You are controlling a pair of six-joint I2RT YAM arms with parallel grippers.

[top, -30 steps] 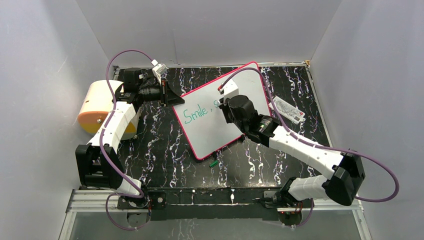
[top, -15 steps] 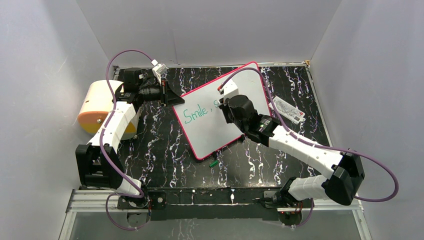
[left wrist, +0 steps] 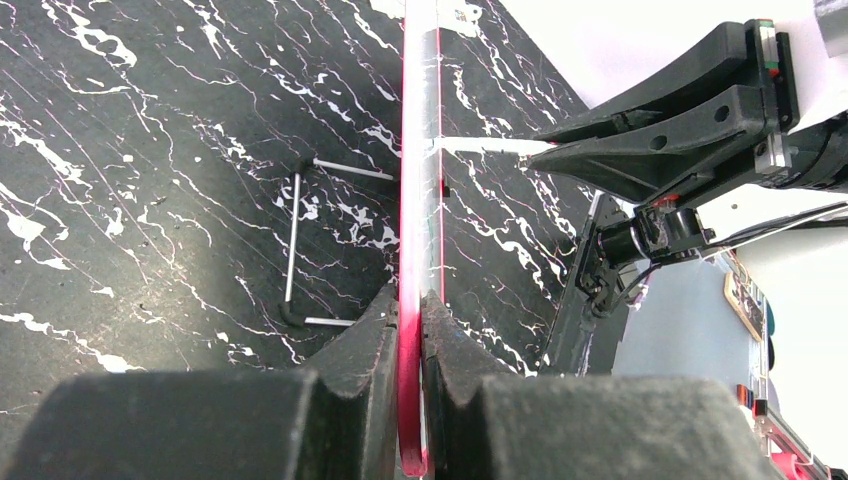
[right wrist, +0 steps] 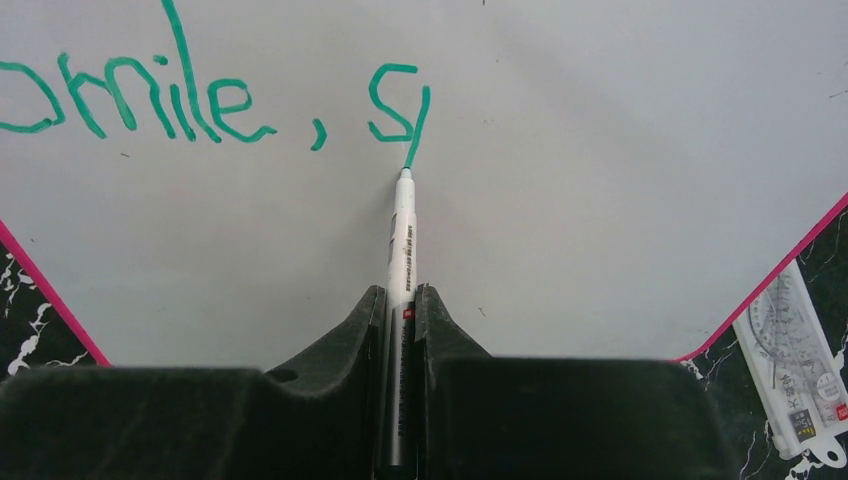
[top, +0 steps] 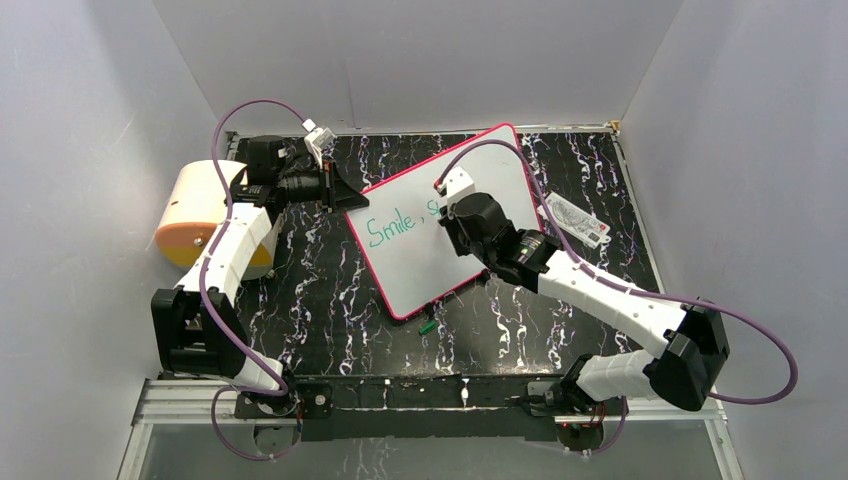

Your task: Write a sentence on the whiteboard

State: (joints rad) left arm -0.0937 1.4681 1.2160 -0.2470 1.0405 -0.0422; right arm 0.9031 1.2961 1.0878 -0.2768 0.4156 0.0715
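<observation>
The whiteboard (top: 420, 255), white with a pink-red rim, lies tilted on the dark marbled table. My left gripper (top: 345, 196) is shut on its far-left rim, seen edge-on as a red strip (left wrist: 418, 200) between the fingers (left wrist: 412, 310). My right gripper (top: 450, 215) is shut on a white marker (right wrist: 403, 240) with its teal tip on the board (right wrist: 600, 200). The sentence (right wrist: 210, 105) reads "Smile, s" plus one downstroke; it also shows in the top view (top: 393, 228).
A white packet with a red mark (top: 577, 221) lies right of the board, also in the right wrist view (right wrist: 800, 370). A green marker cap (top: 427, 326) lies by the board's near corner. A cream-and-orange roll (top: 195, 212) stands at the far left. The bent metal foot of the board's stand lies on the table.
My right gripper has moved slightly toward the near side with the marker, drawing a downstroke after the "s". The left arm and the board have not moved.
</observation>
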